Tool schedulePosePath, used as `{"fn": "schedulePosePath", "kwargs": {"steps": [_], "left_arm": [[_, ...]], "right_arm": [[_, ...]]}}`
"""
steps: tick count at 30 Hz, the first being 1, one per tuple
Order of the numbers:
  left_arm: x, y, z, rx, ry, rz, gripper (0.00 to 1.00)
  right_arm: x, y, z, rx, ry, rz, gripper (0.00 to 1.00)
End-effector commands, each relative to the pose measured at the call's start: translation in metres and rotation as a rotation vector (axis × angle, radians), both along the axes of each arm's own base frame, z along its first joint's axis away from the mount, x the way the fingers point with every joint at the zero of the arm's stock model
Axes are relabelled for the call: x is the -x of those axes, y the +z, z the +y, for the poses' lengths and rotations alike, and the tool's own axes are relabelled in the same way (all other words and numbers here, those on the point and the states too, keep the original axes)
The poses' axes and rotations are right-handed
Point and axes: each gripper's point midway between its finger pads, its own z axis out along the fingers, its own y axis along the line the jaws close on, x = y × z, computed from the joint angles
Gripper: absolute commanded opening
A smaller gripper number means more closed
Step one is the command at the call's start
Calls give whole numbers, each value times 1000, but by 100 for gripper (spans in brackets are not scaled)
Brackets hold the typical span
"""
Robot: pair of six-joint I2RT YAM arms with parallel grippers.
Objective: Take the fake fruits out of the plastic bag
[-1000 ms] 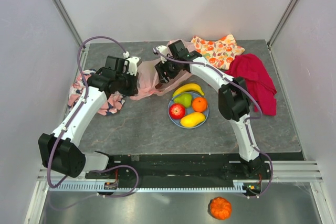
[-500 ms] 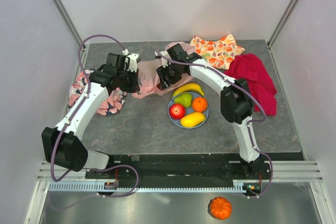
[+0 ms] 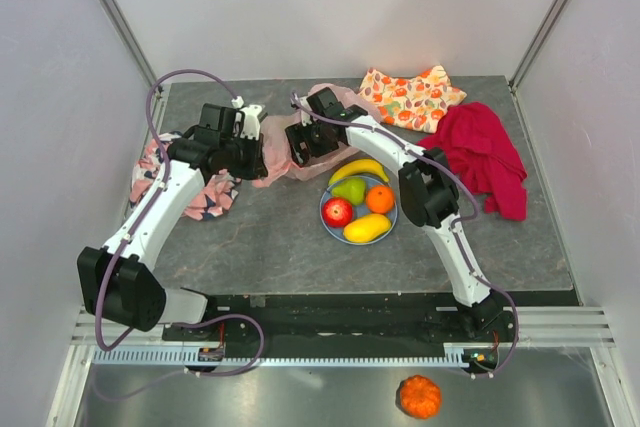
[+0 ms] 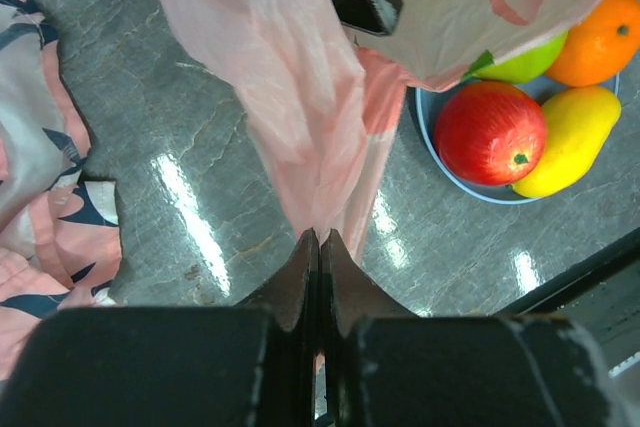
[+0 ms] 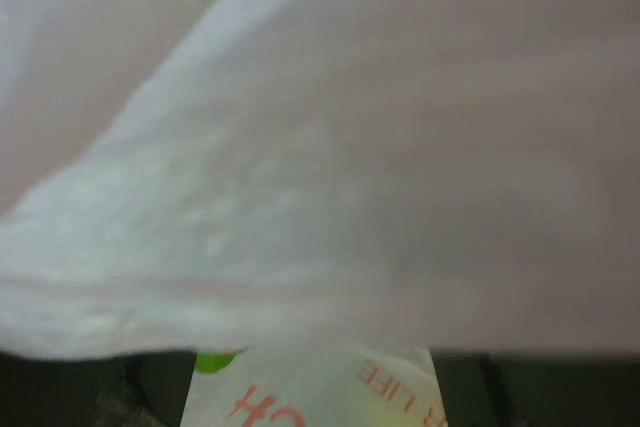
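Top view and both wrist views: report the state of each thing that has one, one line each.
plastic bag, pinched at one edge, pulled taut
left gripper, shut on the plastic bag
right gripper, against the bag, film covering its camera; open
blue plate, holding four fruits
banana, out of the bag, lying at the plate's far rim
red cloth, crumpled

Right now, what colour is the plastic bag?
Translucent pink; the bag shows best in the left wrist view.

plastic bag (image 3: 277, 159): crumpled, far-left of blue plate (image 3: 327, 224) | fake fruits (image 3: 366, 228): four on plate
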Motion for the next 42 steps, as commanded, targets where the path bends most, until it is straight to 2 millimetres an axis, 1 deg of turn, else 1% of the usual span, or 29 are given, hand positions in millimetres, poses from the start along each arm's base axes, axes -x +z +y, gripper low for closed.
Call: {"fn": "schedulePosePath", "kwargs": {"steps": [1,4,5,8,11,14,15,16,17,18,19,20,21,22,23,24,25,26,27,28,29,30,33,34,37,38,39,41,42], "left_arm": [[8,6,-6,53,-11,7,2],[9,6,-5,54,-8,10,2],[9,6,-5,53,-11,10,2],[9,7,-5,53,-9,5,2],[9,4,-5,55,-5,13,2],[6,6,-4,60,1,5,2],[5,6,-4,62,7,3,2],[3,8,-4,64,8,-3,2],[2,9,-4,64,10,-6,2],[-2,11,-2,64,16,-13,2],[-3,11,-2,62,19,-15,2],[-4,11,0,61,24,-17,2],[-5,11,1,59,27,-20,2],[-6,10,1,56,28,-21,2],[-6,10,2,55,32,-21,2],[-5,8,3,53,32,-19,2],[-5,7,4,48,34,-21,2],[-4,6,6,43,38,-20,2],[-2,3,6,36,35,-14,2],[0,3,7,33,33,-16,2],[1,2,9,29,33,-15,2],[3,-2,10,23,27,-9,2],[7,-1,22,-29,35,-34,2],[3,1,35,-82,69,-60,1],[-17,22,95,-288,197,-183,2],[-25,35,118,-315,234,-212,2],[-27,42,123,-324,241,-230,1],[-28,64,114,-288,188,-279,3],[-26,72,105,-243,154,-290,17]], "right_arm": [[-17,15,25,-68,-49,-67,88],[-22,11,33,-90,-65,-69,88],[-23,15,38,-95,-59,-84,87],[-24,17,41,-87,-59,-104,75],[-22,17,39,-81,-42,-106,49],[-16,22,37,-86,-13,-106,36],[-14,32,36,-94,-6,-115,31],[-11,32,33,-87,5,-113,28],[-10,48,30,-91,21,-140,14],[-8,55,27,-89,30,-152,10],[-3,52,20,-78,41,-140,8],[0,75,14,-93,47,-173,2],[1,81,8,-80,70,-205,1],[9,73,-2,-54,77,-196,0],[12,97,-7,-67,90,-244,0],[20,89,-16,-32,126,-250,0],[23,92,-23,-16,133,-269,0],[28,112,-29,-24,140,-309,0],[36,102,-36,3,171,-307,0],[41,104,-40,8,182,-314,0],[46,115,-43,-3,190,-338,0],[54,105,-46,3,212,-317,0],[62,98,-49,8,244,-302,11],[62,98,-48,15,256,-304,18],[60,97,-50,37,262,-304,25],[58,98,-50,40,259,-311,25],[57,100,-50,39,259,-313,26],[60,99,-50,40,269,-306,27],[62,98,-51,40,274,-302,29]]}}
